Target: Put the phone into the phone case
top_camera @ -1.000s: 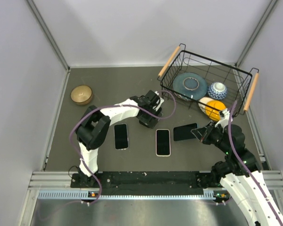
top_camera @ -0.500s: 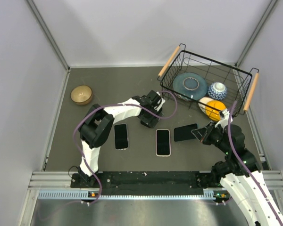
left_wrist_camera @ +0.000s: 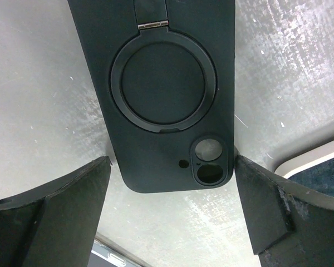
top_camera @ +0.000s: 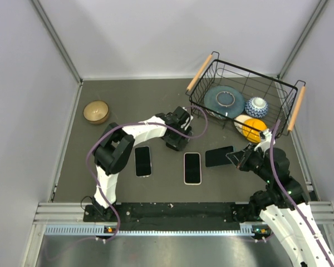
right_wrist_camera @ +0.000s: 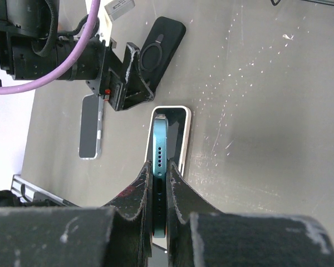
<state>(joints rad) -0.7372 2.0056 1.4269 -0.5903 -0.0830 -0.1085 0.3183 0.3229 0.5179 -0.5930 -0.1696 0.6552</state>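
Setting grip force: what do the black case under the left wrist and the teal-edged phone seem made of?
Case: matte black, no glare, rounded edges, so likely silicone or soft plastic; its hinge pin glints like metal. Phone: satin teal edge with drilled holes, probably anodised metal, possibly painted plastic.

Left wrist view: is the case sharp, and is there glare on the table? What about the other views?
Left wrist view: case sharp, pale glare on the table on both sides, left claw slightly soft. Right wrist view: right claw blurred near the lens, phone sharp at its far end. Top view: even light, faint shadows.
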